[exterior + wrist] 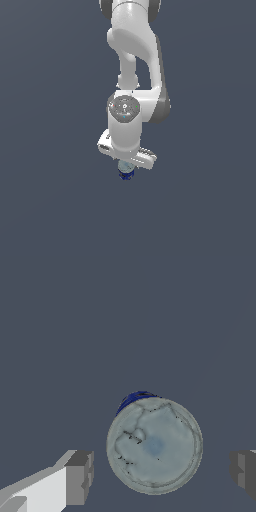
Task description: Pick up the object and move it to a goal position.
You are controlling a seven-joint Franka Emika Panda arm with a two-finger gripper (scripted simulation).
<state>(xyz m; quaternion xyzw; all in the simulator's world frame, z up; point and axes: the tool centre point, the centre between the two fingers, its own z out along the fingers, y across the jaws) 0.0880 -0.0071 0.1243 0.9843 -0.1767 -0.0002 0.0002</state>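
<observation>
The gripper (161, 473) straddles the can (154, 445) wide open, gripping nothing; closing off-centre could tip it

A bare simulated scene: one white robot arm (132, 75) against a flat, featureless slate-grey ground (50, 200).

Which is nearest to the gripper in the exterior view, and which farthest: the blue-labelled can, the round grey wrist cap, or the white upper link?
1. Blue-labelled can: just under the gripper, at its fingers.
2. Round grey wrist cap: above the gripper.
3. White upper link: highest, near the picture's top.
</observation>
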